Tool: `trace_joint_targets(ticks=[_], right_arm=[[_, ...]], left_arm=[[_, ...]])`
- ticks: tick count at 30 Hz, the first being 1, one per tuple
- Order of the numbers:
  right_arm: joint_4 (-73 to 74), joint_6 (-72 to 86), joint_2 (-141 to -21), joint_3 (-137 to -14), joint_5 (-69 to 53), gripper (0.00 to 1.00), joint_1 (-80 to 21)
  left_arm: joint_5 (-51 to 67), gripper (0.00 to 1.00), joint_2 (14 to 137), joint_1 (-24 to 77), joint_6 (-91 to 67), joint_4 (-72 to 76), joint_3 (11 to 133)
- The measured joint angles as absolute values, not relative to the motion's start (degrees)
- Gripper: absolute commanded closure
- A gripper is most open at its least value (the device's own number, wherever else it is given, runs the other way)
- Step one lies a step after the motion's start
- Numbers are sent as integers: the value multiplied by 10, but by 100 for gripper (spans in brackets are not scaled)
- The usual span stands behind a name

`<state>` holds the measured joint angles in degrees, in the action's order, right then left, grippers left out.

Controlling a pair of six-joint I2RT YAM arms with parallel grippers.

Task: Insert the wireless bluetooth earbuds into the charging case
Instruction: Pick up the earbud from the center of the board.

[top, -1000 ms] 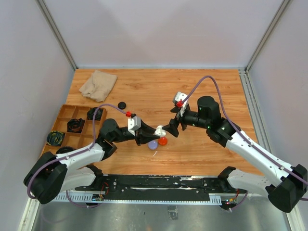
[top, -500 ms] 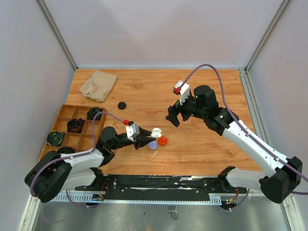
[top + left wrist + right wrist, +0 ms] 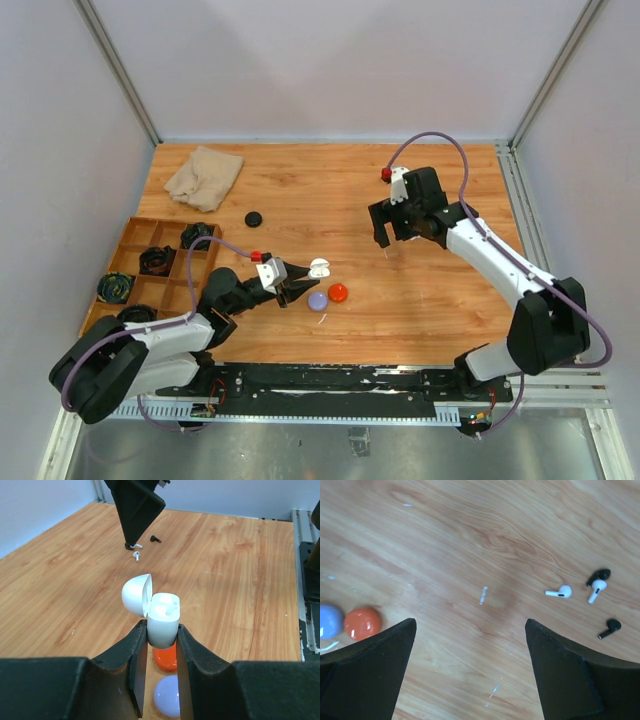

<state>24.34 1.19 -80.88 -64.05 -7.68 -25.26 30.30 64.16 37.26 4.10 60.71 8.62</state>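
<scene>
My left gripper (image 3: 303, 279) (image 3: 162, 630) is shut on the white charging case (image 3: 319, 267) (image 3: 163, 620), held upright with its lid open. Something white sits in one socket. My right gripper (image 3: 384, 240) (image 3: 470, 625) is open and empty, hovering over the table right of centre. Just beyond it lie loose earbuds: a white one (image 3: 559, 592), a second white one (image 3: 596, 590) against a black one (image 3: 600, 574), and another black one (image 3: 610, 627). They show small in the left wrist view, white (image 3: 136, 555) and black (image 3: 156, 539).
An orange puck (image 3: 338, 292) (image 3: 166, 658) and a lilac puck (image 3: 318, 300) (image 3: 167, 702) lie under the held case. A black puck (image 3: 254, 217) lies mid-left. A beige cloth (image 3: 204, 176) lies at the back left. A wooden divided tray (image 3: 135, 232) stands at the left edge.
My right gripper has drawn away from the case, down and to the right, and now hangs just short of the loose earbuds. My left gripper has pulled slightly back with the case.
</scene>
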Motion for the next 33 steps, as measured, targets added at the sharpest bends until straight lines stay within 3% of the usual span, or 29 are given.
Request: trace_joint_targets(ticks=[16, 33], right_arm=[[247, 110, -994, -691, 22, 34, -114], [244, 155, -1082, -735, 41, 61, -107]], left_arm=[[270, 100, 632, 373, 43, 585, 85], [266, 100, 631, 373, 47, 568, 85]])
